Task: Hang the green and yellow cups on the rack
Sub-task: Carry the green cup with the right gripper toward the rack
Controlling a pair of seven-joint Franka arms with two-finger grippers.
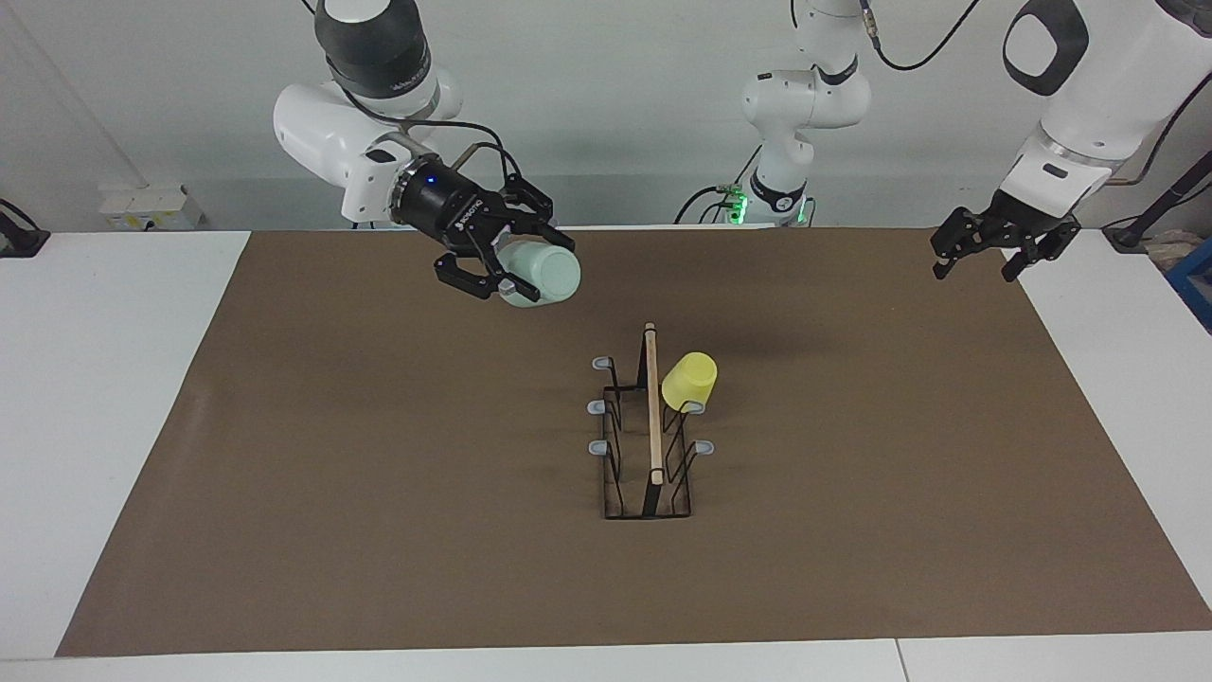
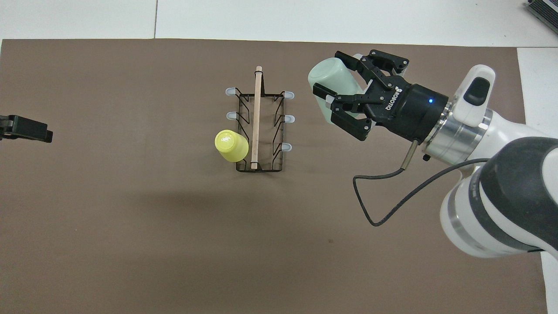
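The pale green cup lies on its side in the air, with my right gripper shut on it. It hangs over the mat toward the right arm's end of the table, apart from the rack. The black wire rack with its wooden rod stands mid-mat. The yellow cup sits upside down on the rack's prong nearest the robots, on the left arm's side. My left gripper waits open and empty above the mat's side edge at the left arm's end.
A brown mat covers most of the white table. Several grey-tipped prongs of the rack are bare. A third white arm stands past the table's edge at the robots' end.
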